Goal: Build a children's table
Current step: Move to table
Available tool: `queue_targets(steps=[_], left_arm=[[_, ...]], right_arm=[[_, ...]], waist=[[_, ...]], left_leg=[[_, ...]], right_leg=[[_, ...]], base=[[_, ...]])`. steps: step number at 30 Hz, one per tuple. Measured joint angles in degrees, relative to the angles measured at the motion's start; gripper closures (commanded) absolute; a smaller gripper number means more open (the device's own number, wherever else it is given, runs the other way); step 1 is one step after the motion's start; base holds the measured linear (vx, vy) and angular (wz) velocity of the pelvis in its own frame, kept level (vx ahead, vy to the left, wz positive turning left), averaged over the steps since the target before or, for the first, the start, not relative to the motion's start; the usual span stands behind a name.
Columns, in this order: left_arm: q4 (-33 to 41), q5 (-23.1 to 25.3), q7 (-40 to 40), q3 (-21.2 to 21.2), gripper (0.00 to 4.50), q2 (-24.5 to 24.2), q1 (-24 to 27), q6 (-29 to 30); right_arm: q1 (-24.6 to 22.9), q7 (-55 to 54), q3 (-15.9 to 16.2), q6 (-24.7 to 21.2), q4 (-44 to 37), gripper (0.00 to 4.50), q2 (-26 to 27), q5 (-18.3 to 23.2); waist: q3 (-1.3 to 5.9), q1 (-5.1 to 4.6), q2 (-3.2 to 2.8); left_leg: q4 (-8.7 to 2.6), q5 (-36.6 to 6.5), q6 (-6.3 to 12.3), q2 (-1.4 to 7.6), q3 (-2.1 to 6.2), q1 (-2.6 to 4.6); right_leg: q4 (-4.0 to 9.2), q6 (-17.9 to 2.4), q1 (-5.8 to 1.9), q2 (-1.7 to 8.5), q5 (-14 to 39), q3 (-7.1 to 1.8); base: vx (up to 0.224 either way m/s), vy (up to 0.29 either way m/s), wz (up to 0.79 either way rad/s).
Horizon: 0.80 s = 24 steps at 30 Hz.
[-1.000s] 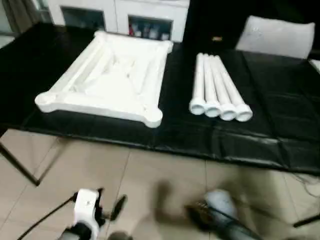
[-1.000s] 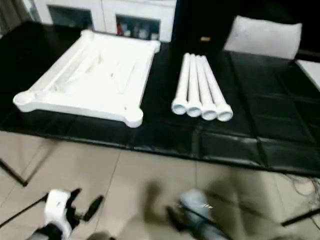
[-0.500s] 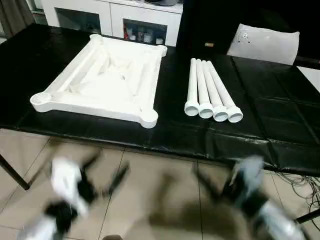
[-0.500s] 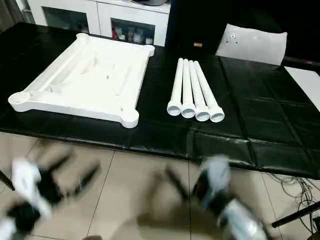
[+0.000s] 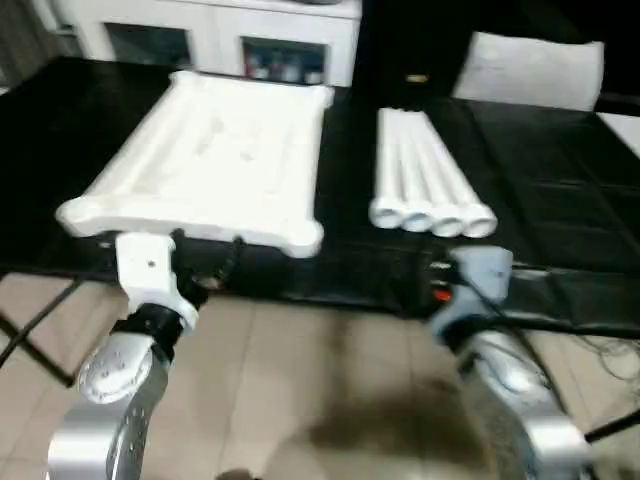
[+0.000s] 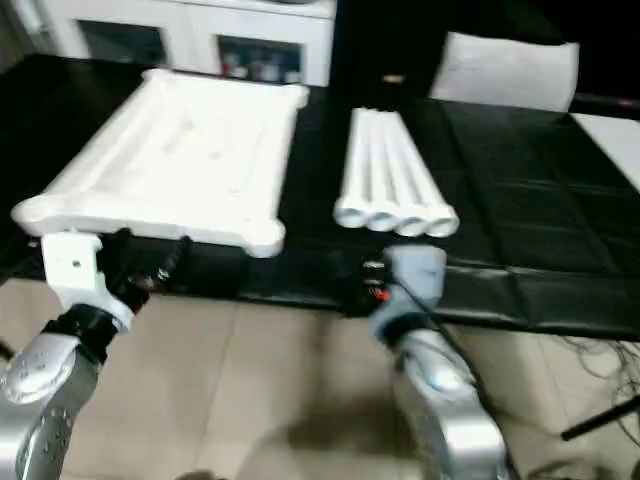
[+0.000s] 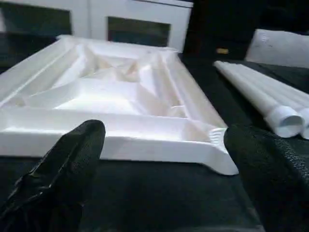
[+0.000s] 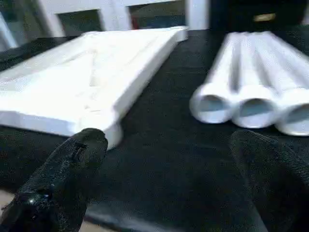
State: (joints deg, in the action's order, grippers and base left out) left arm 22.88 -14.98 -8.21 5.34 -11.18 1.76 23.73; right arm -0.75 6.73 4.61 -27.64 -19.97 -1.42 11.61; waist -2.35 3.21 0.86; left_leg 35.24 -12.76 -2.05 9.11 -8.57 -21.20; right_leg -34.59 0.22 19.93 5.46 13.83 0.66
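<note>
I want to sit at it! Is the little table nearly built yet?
Not yet, it has barely begun. Done: the tabletop lies ribbed side up on the black table, and the four legs lie side by side next to it. In hand: nothing; the left gripper and the right gripper are open, near the table's front edge. Left: every leg must go into a corner socket.

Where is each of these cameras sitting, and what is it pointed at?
Head, left and right eye views: look forward and down at the tabletop and four legs on the black table, over both silver forearms.
Left wrist view: looks along the open left gripper at the tabletop's near edge.
Right wrist view: looks along the open right gripper at the legs' open ends.
Every view shares the tabletop and legs.
</note>
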Motion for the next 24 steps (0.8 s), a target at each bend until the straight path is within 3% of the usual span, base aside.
queue_targets(steps=[2,5,8,11,16,24], left_arm=[[0.00,0.14,0.17,-0.01,0.07,0.16,-0.01,0.04],[0.00,0.18,0.20,-0.05,0.07,0.30,-0.02,0.06],[0.25,0.75,0.25,-0.11,0.07,0.36,-0.12,0.12],[1.15,0.72,0.41,-0.09,0.07,0.40,-0.15,0.46],[3.01,0.03,1.14,0.21,0.07,0.41,-0.49,2.44],[6.20,-0.42,1.58,1.42,0.07,0.39,0.09,4.00]], right_arm=[[0.31,-0.45,0.02,-0.51,0.00,0.00,-0.12,-0.09],[0.31,-0.90,-0.37,-0.61,0.00,0.00,-0.36,-0.19],[0.31,-1.87,-1.17,-1.09,0.00,0.00,-0.42,-0.21],[0.33,-2.19,-2.01,-1.64,-0.02,0.00,-0.44,-0.21],[0.80,-2.59,-2.09,-3.73,-0.26,0.00,-0.71,-0.26],[0.77,-2.83,0.21,-5.67,-3.70,0.00,-0.78,-0.40]], waist=[[-0.03,-0.04,-0.04],[0.03,-0.31,0.07],[0.06,-0.90,0.11],[0.10,-1.30,0.15],[0.15,-1.29,0.01],[0.15,-1.02,0.01]], left_leg=[[0.04,-0.01,-0.10,-0.11,0.00,-0.04],[0.04,0.30,-0.48,-0.08,0.00,-0.03],[-0.07,0.65,-1.09,0.62,0.19,0.00],[-0.81,0.99,-1.67,0.77,0.17,0.04],[-1.09,1.93,-2.48,1.52,0.34,-0.86],[-1.09,2.04,-2.55,1.77,0.25,-0.92]], right_leg=[[0.42,0.04,-0.13,0.07,-0.39,-0.08],[0.56,1.71,-0.08,0.13,-1.01,-0.23],[0.41,3.45,0.14,-0.23,-1.21,-0.29],[0.14,3.31,0.66,-0.30,-1.32,-0.09],[-0.56,2.52,2.03,-1.15,-1.50,-0.02],[-0.45,2.25,2.10,-1.37,-1.56,-0.02]], base=[[-0.045,0.078,0.00],[0.000,0.000,0.00],[-0.032,-0.042,-0.02],[-0.038,-0.069,-0.04],[-0.007,-0.038,-0.03],[0.000,0.000,0.00]])
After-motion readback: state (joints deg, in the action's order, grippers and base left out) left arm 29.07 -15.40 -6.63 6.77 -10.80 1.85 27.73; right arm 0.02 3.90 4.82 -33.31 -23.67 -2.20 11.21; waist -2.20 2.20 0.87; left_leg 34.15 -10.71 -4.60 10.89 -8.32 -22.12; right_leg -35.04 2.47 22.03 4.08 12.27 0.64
